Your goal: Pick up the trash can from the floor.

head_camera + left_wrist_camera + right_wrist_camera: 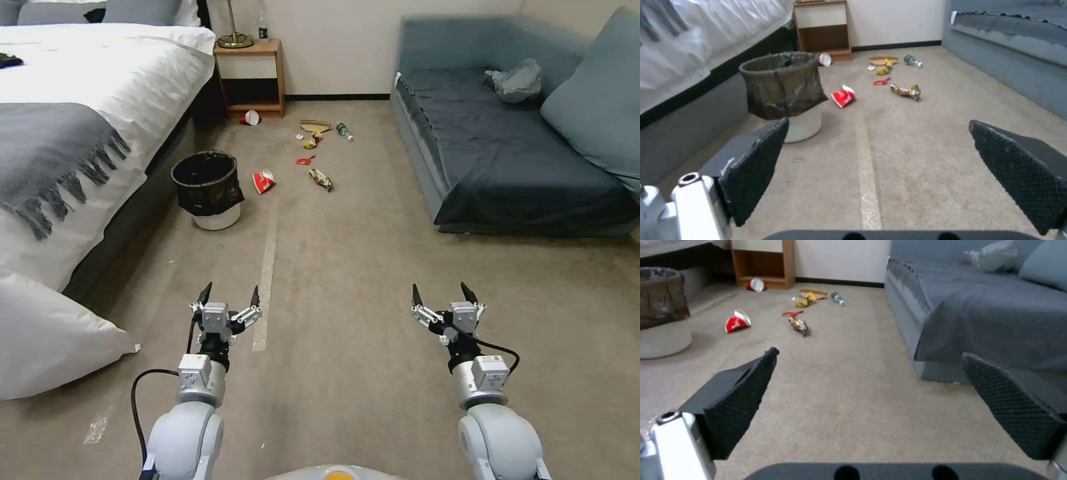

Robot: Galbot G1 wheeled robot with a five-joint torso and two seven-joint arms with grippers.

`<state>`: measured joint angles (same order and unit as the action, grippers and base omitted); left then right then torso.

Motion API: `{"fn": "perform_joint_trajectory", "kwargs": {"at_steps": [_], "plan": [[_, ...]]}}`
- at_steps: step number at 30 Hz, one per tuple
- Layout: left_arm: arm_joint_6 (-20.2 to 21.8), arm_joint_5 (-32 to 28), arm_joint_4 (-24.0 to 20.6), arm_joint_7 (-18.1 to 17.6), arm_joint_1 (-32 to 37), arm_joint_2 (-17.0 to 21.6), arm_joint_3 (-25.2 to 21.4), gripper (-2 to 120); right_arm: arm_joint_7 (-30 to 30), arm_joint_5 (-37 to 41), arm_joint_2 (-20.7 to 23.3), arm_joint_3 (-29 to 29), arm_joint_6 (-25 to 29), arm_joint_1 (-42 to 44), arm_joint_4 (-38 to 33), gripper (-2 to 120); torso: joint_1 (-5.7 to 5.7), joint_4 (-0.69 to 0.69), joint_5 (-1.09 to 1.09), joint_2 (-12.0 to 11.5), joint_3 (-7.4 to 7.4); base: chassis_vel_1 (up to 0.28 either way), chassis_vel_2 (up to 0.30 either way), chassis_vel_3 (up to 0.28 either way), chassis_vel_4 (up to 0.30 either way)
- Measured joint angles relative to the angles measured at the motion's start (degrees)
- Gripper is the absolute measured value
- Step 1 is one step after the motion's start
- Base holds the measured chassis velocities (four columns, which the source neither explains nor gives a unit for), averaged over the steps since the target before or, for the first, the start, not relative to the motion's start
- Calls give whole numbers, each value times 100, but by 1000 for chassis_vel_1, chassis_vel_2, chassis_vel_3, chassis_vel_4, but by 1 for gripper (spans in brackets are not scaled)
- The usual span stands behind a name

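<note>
The trash can (207, 189) stands upright on the floor (347, 267) beside the bed (93, 133), at about 11 o'clock from the robot, well apart from both arms. The left end effector (229, 295) and right end effector (443, 294) hover low over the carpet, fingers spread apart, holding nothing

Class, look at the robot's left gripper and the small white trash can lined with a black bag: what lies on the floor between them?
Only bare beige carpet floor, seen in the head view, separates the open left gripper from the small white black-bagged trash can.
</note>
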<state>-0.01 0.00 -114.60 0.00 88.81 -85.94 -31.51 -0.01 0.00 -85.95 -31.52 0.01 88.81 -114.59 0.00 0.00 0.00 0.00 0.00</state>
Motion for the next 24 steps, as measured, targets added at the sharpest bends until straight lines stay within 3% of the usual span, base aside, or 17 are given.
{"fn": "perform_joint_trajectory", "kwargs": {"at_steps": [24], "plan": [[0,0,0,0,0,0,0,100,0,0,0,0,0,0,0,100,0,0,0,0,0,0,0,0,0]]}}
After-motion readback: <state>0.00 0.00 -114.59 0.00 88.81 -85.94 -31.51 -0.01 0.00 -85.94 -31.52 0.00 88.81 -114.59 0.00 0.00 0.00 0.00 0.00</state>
